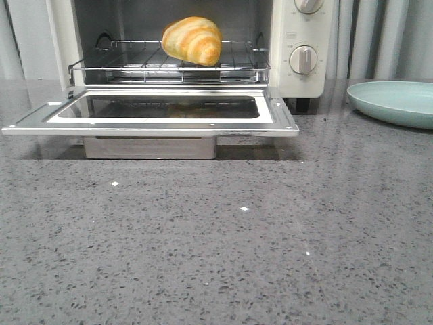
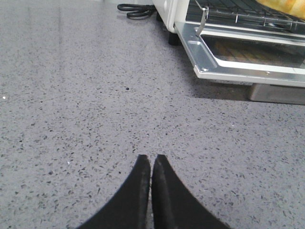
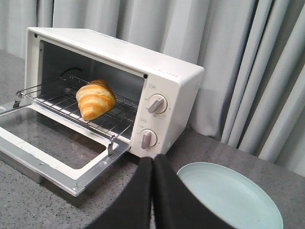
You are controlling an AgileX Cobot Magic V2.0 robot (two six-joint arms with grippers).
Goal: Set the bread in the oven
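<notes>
The bread [image 1: 193, 40] lies on the wire rack [image 1: 135, 64] inside the oven [image 1: 298, 74], whose glass door [image 1: 159, 112] hangs open and flat. It also shows in the right wrist view [image 3: 95, 99] on the rack, and a yellow edge of it shows in the left wrist view [image 2: 283, 5]. My left gripper [image 2: 151, 158] is shut and empty over bare counter, to the left of the oven door [image 2: 238, 57]. My right gripper [image 3: 152, 158] is shut and empty, to the right of the oven [image 3: 167, 95]. Neither gripper shows in the front view.
A pale green plate [image 1: 396, 101] sits on the grey speckled counter [image 1: 216, 237] to the right of the oven; it also shows in the right wrist view [image 3: 238, 195]. A black cable [image 2: 136, 9] lies by the oven's left side. Grey curtains [image 3: 238, 57] hang behind.
</notes>
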